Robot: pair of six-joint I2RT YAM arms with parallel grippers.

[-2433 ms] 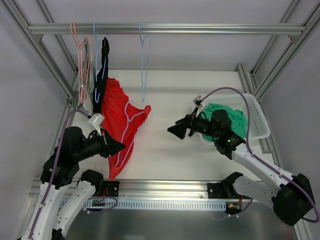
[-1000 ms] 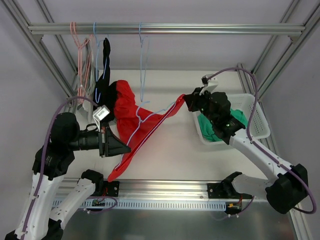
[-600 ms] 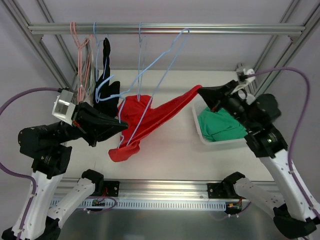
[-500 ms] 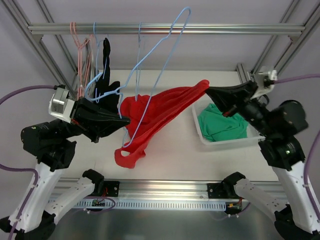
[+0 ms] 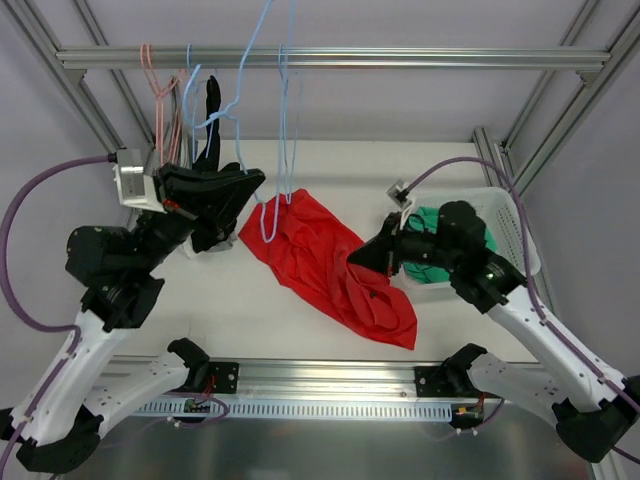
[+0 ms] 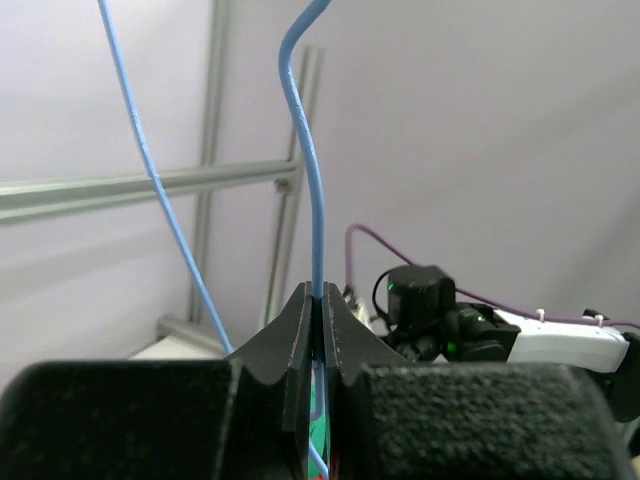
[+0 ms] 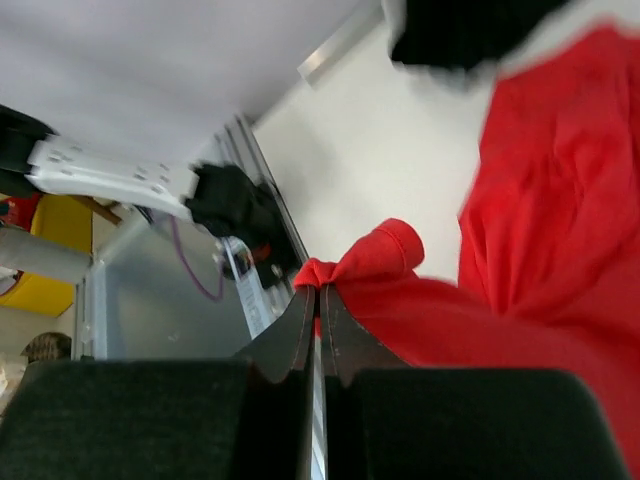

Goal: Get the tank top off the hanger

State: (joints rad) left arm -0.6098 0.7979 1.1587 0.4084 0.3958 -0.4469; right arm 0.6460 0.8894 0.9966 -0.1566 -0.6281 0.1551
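Note:
The red tank top (image 5: 320, 262) lies crumpled on the white table, stretching from the middle toward the front right. My right gripper (image 5: 358, 262) is shut on a fold of it near its right edge; the right wrist view shows the jaws pinching a red bunch (image 7: 360, 262). My left gripper (image 5: 256, 180) is raised at the left, shut on the thin blue wire hanger (image 5: 252, 50), which runs up out of the top view. The wire (image 6: 318, 200) rises from between the closed jaws. The hanger's lower loop overlaps the top's upper edge; whether it still threads the cloth I cannot tell.
A white basket (image 5: 515, 235) with a green garment (image 5: 440, 222) stands at the right, just behind my right arm. On the rail (image 5: 420, 58) hang pink hangers (image 5: 155, 80), a black garment (image 5: 210, 110) and another blue hanger (image 5: 284, 130).
The left gripper has lifted the hanger higher and back. The red top has slid down and now lies on the table. The right gripper has dropped down and left with the cloth.

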